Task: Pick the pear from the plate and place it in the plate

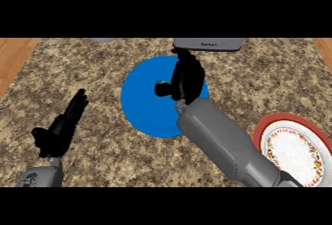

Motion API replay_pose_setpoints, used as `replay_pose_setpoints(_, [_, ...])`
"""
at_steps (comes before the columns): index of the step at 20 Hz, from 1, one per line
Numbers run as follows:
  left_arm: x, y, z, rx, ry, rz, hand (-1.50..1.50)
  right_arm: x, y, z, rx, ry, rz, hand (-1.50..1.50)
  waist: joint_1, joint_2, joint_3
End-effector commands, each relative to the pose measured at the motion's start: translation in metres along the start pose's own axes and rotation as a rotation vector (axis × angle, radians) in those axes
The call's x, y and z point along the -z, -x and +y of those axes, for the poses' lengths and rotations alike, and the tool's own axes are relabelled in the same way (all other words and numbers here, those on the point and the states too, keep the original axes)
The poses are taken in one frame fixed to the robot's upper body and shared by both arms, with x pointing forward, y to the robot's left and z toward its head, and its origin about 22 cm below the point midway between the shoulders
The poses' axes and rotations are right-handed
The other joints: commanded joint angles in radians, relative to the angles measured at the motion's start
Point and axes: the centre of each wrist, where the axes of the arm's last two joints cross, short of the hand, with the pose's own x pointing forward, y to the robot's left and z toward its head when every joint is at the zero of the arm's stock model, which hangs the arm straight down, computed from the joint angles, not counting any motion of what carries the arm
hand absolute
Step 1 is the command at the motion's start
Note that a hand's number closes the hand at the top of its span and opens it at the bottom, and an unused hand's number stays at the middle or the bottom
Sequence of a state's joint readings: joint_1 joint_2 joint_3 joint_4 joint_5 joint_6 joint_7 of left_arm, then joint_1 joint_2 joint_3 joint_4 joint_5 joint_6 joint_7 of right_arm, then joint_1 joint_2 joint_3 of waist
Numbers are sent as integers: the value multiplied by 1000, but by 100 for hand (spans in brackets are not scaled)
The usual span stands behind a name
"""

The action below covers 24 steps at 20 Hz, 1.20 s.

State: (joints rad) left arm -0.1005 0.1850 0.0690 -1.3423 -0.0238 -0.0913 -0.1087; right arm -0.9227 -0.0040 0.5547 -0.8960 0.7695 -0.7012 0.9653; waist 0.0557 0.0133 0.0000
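A blue plate [146, 110] lies in the middle of the speckled counter. My right hand [186, 79] hovers over its upper right part, fingers stretched towards the far edge and thumb [163, 90] sticking out to the left. Only a small yellow-green sliver of the pear [159, 82] shows, just above the thumb; the hand hides the rest. I cannot see any finger curled round it. A white plate with a red rim [288, 121] sits at the right edge. My left hand [62, 125] rests open at the lower left, fingers up.
A grey appliance [209, 43] stands at the counter's far edge, right behind my right hand's fingertips. Another grey object [102, 40] peeks in at the top left. Wooden floor [16, 52] borders the counter on both sides.
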Motion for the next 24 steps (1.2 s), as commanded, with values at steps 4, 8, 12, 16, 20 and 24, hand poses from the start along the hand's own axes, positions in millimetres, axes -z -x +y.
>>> replay_pose_setpoints(4, [-2,-1,12,0,-26,-1,0,9,2,-4,282,155,45,-150,-21,-7,1])
replay_pose_setpoints(8, [-6,2,6,-17,-31,21,0,2,15,-10,454,218,78,-150,-38,-11,1])
replay_pose_setpoints(12, [-10,1,18,-6,-33,27,0,-16,38,-19,597,230,103,-150,-49,-13,2])
replay_pose_setpoints(16, [-13,11,9,0,-59,23,0,-39,91,-48,617,205,44,-150,-65,-14,2])
replay_pose_setpoints(20, [-6,0,20,13,-63,24,0,-56,140,-84,596,171,-10,-150,-66,-12,3])
replay_pose_setpoints(24, [-13,5,7,-14,-68,18,0,-64,174,-96,599,150,-48,-150,-58,-12,2])
